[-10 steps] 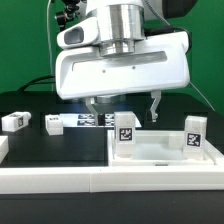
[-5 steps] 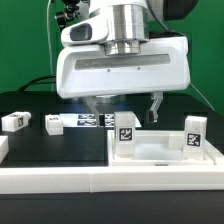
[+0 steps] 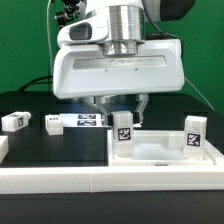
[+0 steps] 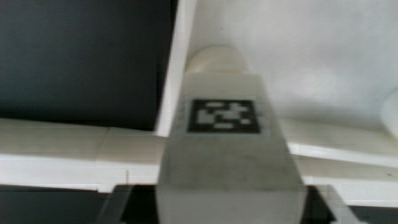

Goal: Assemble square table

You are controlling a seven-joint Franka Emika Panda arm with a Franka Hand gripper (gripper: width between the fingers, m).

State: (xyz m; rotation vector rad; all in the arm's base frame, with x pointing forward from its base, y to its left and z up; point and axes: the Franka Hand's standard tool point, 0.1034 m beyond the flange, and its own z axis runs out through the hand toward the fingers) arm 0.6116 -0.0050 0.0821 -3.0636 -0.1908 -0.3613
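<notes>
Jaws had closed in; the tool (image 3: 122, 111) gripped the upright leg (image 3: 122, 129) by its sides: light, stiff, slick plastic.

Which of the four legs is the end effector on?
The upright leg on the square top, toward the exterior view's left, pinched by the end effector. The other upright leg and the two loose legs on the black table are untouched.

Bright, even light washes the white top (image 3: 160, 152) nearly featureless, with faint grey shadows inside its rim. Both views are coarse; the wrist view is blurred, the leg (image 4: 222, 130) softest nearest the lens.
</notes>
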